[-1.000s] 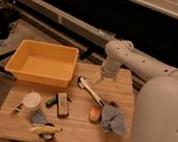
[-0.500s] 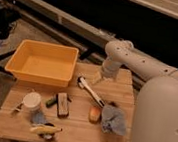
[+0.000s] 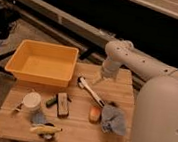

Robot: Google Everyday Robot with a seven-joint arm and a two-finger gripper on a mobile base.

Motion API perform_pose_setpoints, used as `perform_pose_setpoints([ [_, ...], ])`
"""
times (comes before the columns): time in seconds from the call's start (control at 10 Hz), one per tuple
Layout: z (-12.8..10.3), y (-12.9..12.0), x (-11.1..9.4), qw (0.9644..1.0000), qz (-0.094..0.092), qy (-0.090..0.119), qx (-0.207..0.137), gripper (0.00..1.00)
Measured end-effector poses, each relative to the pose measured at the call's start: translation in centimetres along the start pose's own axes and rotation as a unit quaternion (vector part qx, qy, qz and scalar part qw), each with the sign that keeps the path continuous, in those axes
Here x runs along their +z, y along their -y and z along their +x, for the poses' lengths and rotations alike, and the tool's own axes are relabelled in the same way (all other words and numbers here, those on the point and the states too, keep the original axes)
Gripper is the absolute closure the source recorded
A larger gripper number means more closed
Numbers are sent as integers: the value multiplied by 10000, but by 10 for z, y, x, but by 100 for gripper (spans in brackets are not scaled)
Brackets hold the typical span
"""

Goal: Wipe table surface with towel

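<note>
- We find the claw at the end of the white arm, low over the back of the wooden surface and just right of the bin.
- The claw is apart; we see nothing held in it.
- The towel, a crumpled blue-grey cloth, lies at the front right of the surface, well apart from the claw.
- An orange item sits just left of the towel, touching it or nearly so.
- A long pale tool lies slantwise between the claw and the towel.
- The yellow bin rests on the back left corner.
- In front of the bin we note a white cup, a small green item and a dark block.
- A banana lies at the front edge.
</note>
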Motion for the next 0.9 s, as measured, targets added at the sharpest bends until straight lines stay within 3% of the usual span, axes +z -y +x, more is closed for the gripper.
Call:
perform_pose_setpoints([
  [0.3, -1, 0, 1, 10000, -15, 1, 0, 20],
  [0.5, -13, -10, 0, 9998, -139, -27, 134, 20],
  [0.9, -65, -62, -4, 9975, -282, -79, 645, 20],
])
